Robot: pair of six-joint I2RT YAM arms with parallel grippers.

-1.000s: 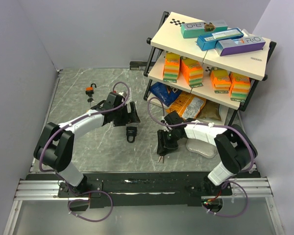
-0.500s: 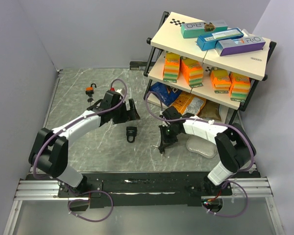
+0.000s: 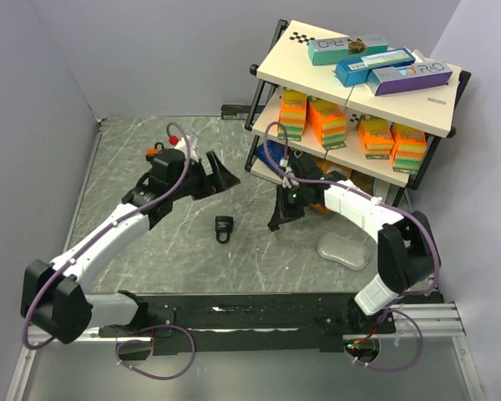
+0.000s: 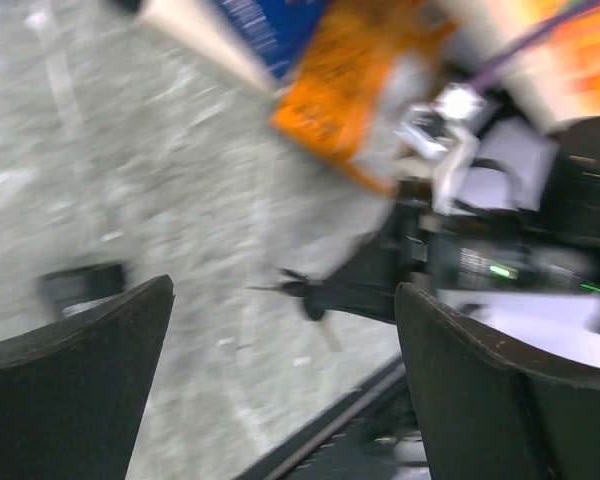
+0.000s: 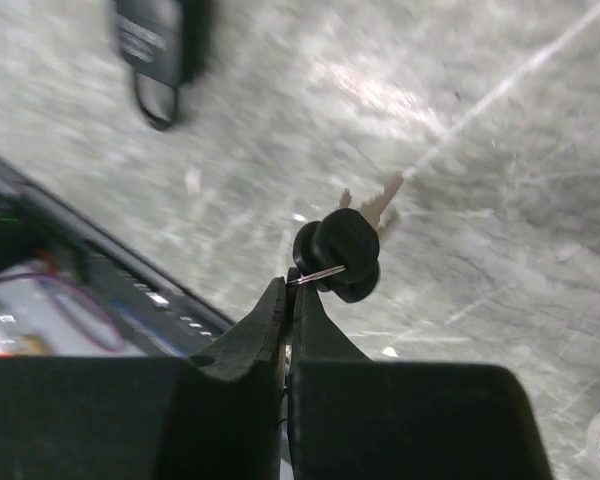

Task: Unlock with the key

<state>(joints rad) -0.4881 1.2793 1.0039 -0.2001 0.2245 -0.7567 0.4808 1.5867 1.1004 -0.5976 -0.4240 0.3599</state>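
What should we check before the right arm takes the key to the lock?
1. Right gripper shut on the keys: ok, but it pinches only the ring.
2. Key steady for insertion: not ok; the keys dangle from the ring and the blades point away from the fingers.
3. Padlock in view and uncovered: ok.
4. Left gripper bracing the padlock: not ok; it is open and off the padlock.
5. Padlock orientation: lying flat, shackle toward the robot.
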